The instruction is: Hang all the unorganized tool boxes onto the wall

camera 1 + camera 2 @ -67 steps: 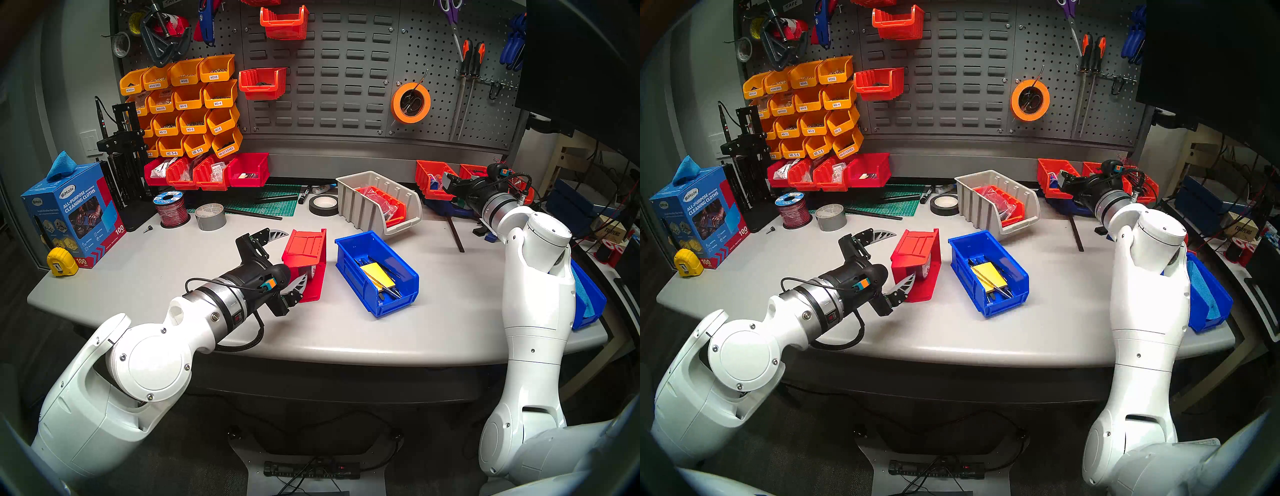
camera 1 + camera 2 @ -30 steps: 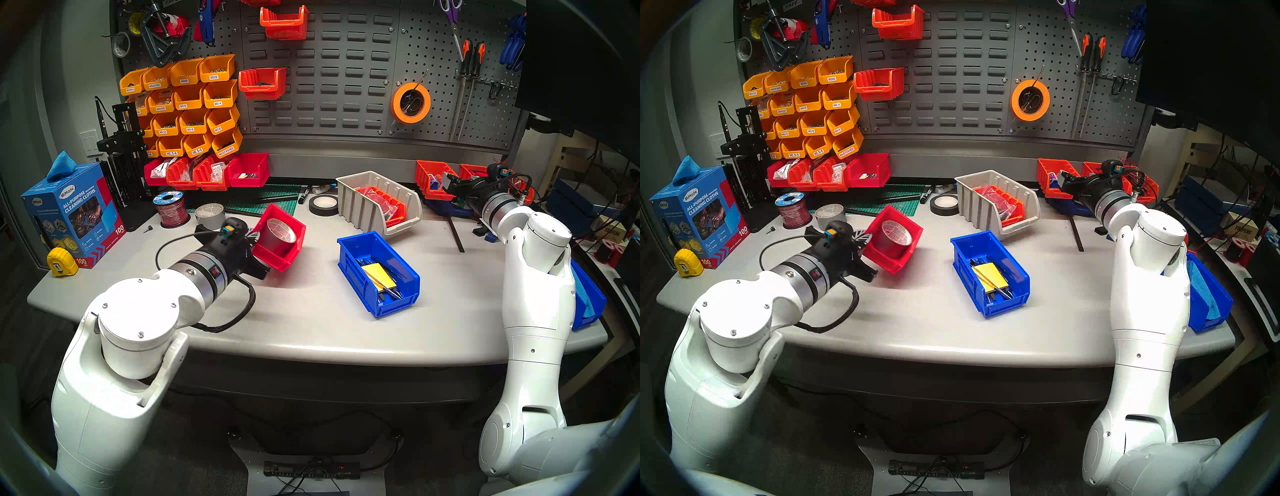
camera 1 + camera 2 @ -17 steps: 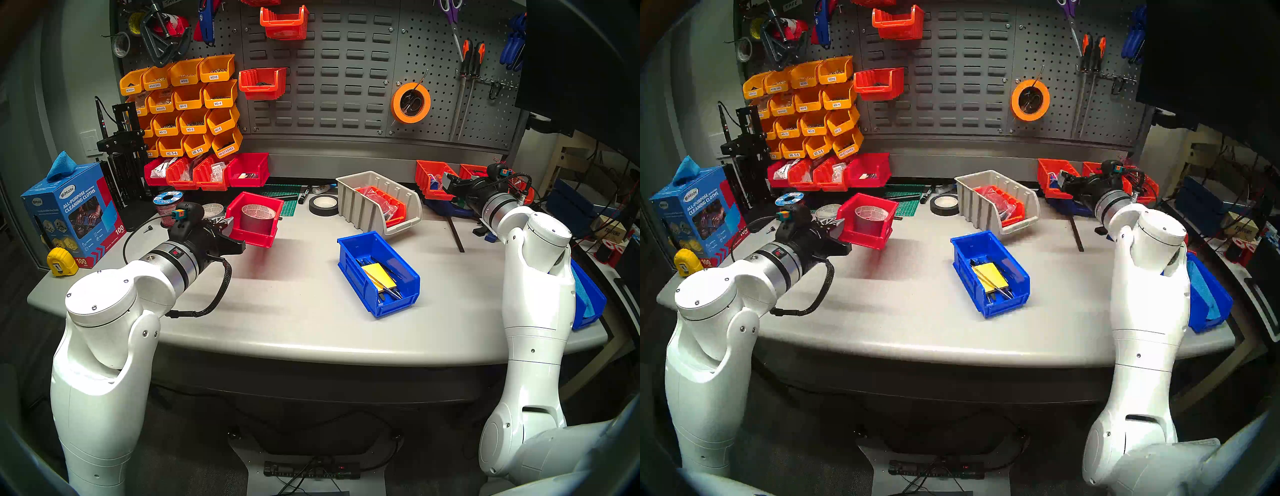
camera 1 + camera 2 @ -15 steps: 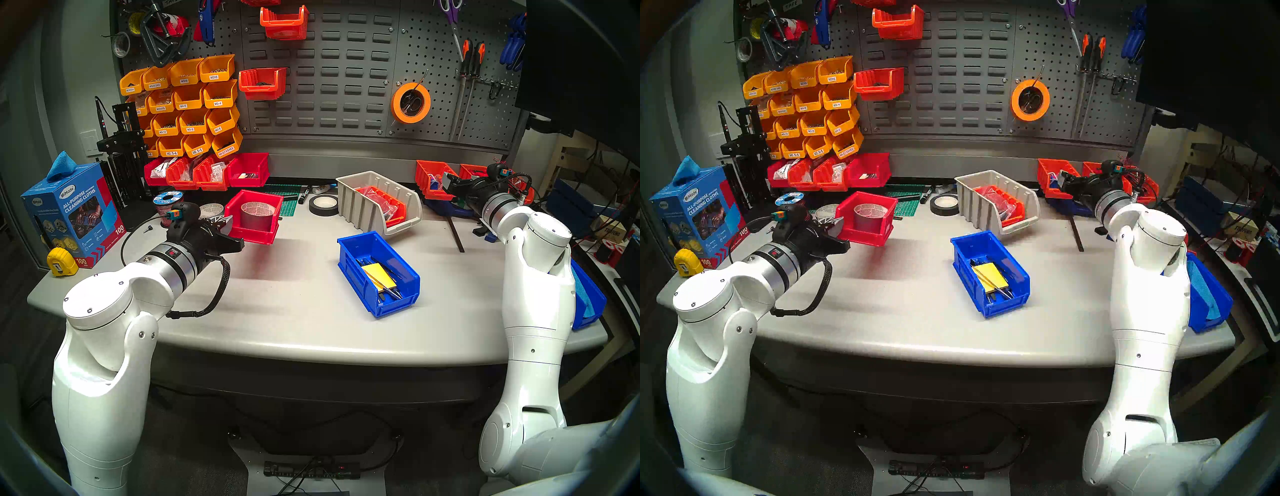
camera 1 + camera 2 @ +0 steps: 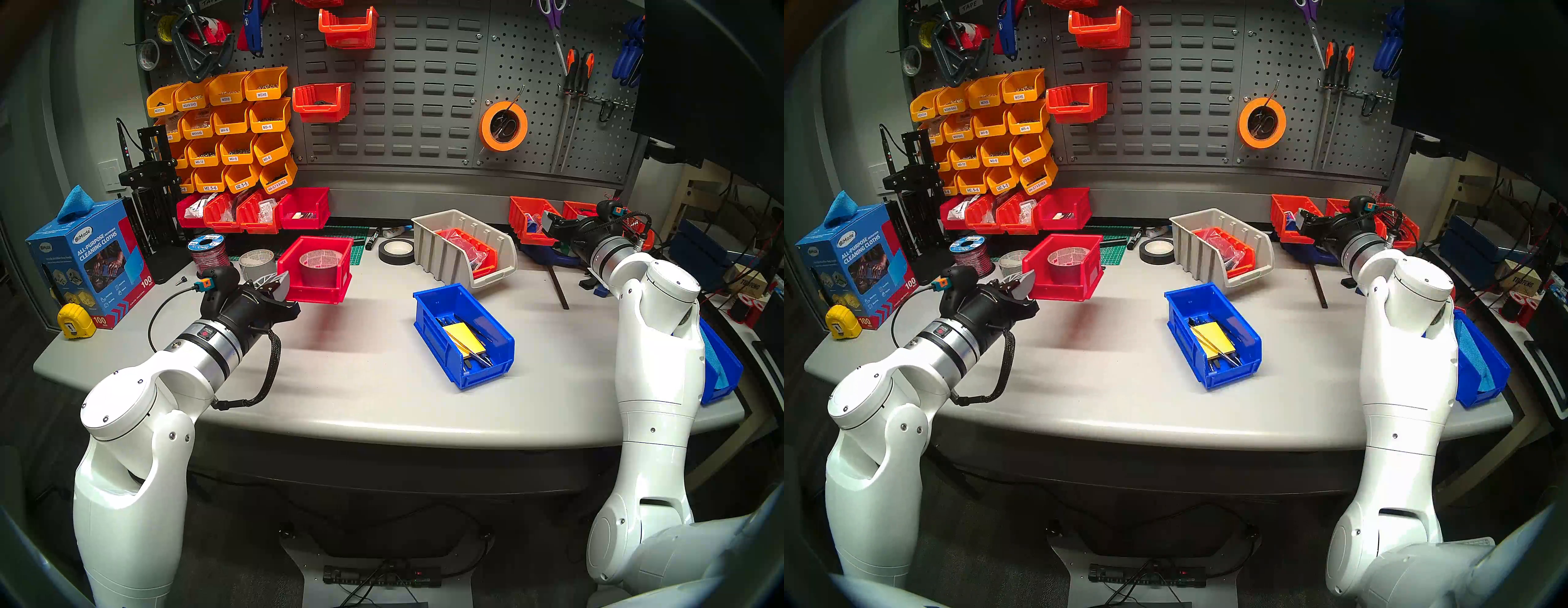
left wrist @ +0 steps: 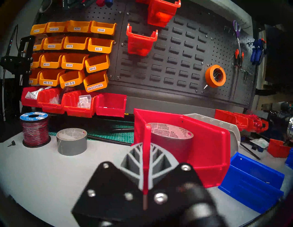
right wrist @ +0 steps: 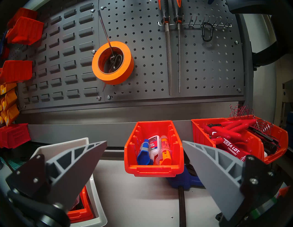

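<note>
Red bin (image 5: 316, 271) hung clear of the grey table (image 5: 382, 382), upright, its open top up and a roll of grey tape (image 5: 320, 265) standing inside. The left gripper (image 5: 283, 285) was clamped tight on the bin's near left wall, one finger on each side of that thin wall, as the left wrist view showed. Just left of the bin a second roll of grey tape (image 5: 257, 264) and a spool of red wire (image 5: 209, 257) sat on the table. Behind it, a row of red bins (image 5: 254, 212) lined the foot of the dark slotted wall (image 5: 403, 106). Further right, the blue bin (image 5: 464, 337) with its yellow pad lay on the table, well apart from the red one, and the beige bin (image 5: 464, 246) stood behind it. At the far right the right gripper (image 7: 145, 160) stood wide open, holding nothing, before a small orange bin (image 7: 154, 149) of glue bottles.
</note>
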{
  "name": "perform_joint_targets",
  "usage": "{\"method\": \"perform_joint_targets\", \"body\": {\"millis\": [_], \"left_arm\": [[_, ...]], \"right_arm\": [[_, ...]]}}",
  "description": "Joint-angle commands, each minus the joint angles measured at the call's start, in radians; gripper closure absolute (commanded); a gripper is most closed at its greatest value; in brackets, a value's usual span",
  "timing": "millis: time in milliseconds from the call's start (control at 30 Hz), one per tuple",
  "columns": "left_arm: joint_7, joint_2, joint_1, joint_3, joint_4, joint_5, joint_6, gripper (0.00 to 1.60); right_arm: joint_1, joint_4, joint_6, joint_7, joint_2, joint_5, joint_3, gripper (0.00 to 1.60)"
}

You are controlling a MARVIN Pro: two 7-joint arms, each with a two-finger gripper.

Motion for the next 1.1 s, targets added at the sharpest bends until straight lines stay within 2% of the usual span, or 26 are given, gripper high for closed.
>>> {"method": "perform_joint_targets", "body": {"millis": [0, 500, 533, 600, 933, 1067], "left_arm": [[-0.013, 0.017, 0.013, 0.002, -0.007, 0.02, -0.027, 1.0], [-0.018, 0.014, 0.014, 0.001, -0.006, 0.028, -0.031, 1.0], [-0.022, 0.023, 0.012, 0.0, -0.008, 0.028, -0.019, 0.0], [-0.028, 0.025, 0.021, 0.001, -0.007, 0.04, -0.042, 0.0], [-0.033, 0.035, 0.034, 0.012, -0.005, 0.078, -0.063, 0.0], [-0.012, 0.023, 0.039, 0.0, -0.001, 0.078, -0.032, 0.0]], "right_arm": [[0.005, -0.016, -0.001, 0.0, 0.001, 0.0, 0.0, 0.0], [0.005, -0.016, -0.001, 0.0, 0.001, 0.0, 0.0, 0.0], [0.005, -0.016, -0.001, 0.0, 0.001, 0.0, 0.0, 0.0], [0.005, -0.016, -0.001, 0.0, 0.001, 0.0, 0.0, 0.0], [0.005, -0.016, -0.001, 0.0, 0.001, 0.0, 0.0, 0.0], [0.005, -0.016, -0.001, 0.0, 0.001, 0.0, 0.0, 0.0]]}}
